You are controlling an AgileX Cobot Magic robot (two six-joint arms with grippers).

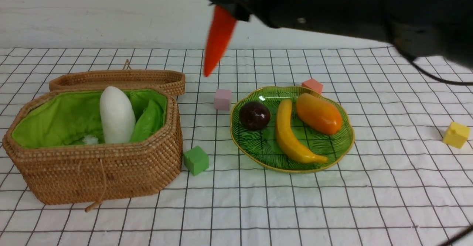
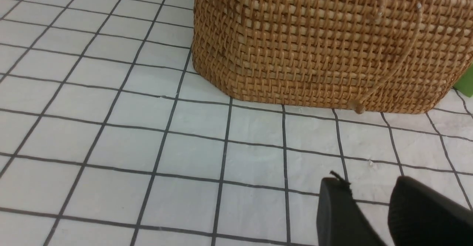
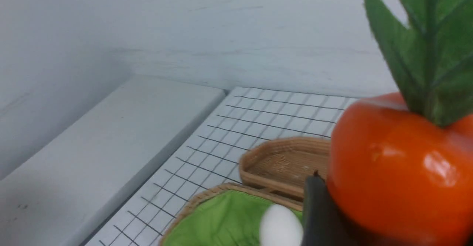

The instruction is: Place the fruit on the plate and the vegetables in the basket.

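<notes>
Basket [image 1: 96, 172] sits on the left of the table [image 1: 369, 201], lid [image 1: 118, 79] folded back behind it, green lining showing. White radish [image 1: 117, 115] already inside, leaning up against the lining. Plate [image 1: 343, 142] is right of centre w/ all three fruit on it: banana [image 1: 290, 133] down the middle, mango [image 1: 318, 113] beside it on the right, dark ball [image 1: 254, 115] on the left. So fruit part looks done; only the carrot is left.

Carrot [image 1: 218, 39] hangs high in the air, tip down and tilted, above the gap between basket and plate, not yet over the basket opening. Right gripper [image 1: 231, 7] is clamped on its fat top end; in the right wrist view a dark finger [image 3: 319, 216] presses the orange shoulder, leaves poking up past it.

Left gripper [image 2: 371, 212] is low over bare cloth just in front of the basket wall, holding nothing; jaws stand a little apart.

Risks, as I judge them: grip is on a glossy rounded end, so carrot could swing or slip out in transit. Let go too early and it lands on the table or clips the rim. Small cubes, pink [image 1: 222, 99] and green [image 1: 196, 160], lie near the path but low.
</notes>
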